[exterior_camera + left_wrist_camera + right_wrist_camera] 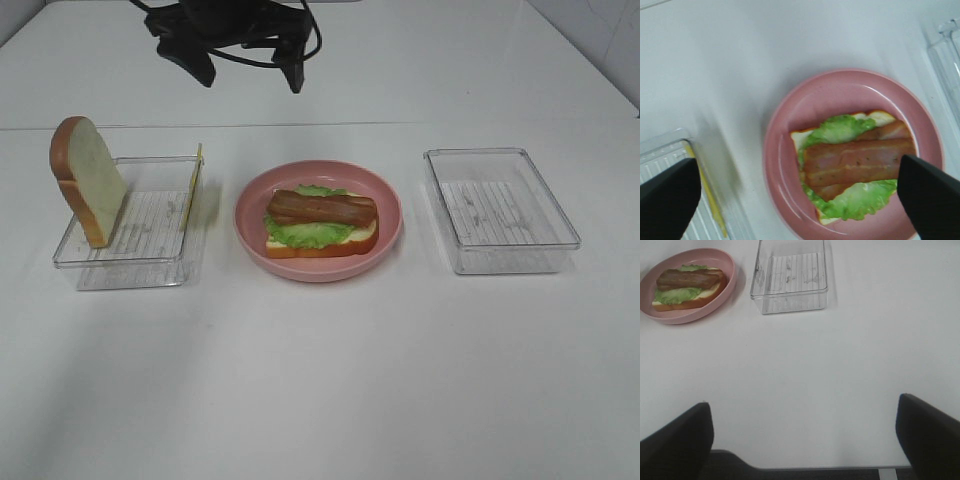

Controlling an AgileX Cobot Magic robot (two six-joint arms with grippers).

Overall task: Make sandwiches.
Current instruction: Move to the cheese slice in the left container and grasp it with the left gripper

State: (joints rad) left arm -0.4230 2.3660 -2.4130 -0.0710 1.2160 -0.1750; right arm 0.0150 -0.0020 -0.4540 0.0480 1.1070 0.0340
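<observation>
— Where's the sandwich?
— One white bread slice (312,250) with orange-brown crust lies flat mid-plate (320,272). Green lettuce (300,234) covers it, and the brown meat strip (322,208) lies lengthwise on top.
— And the rest?
— At nine o'clock from it, the second slice (92,180) stands tilted at the tray's (130,268) nine o'clock side. The yellow cheese square (198,172) stands on edge at the tray's three o'clock wall.
</observation>
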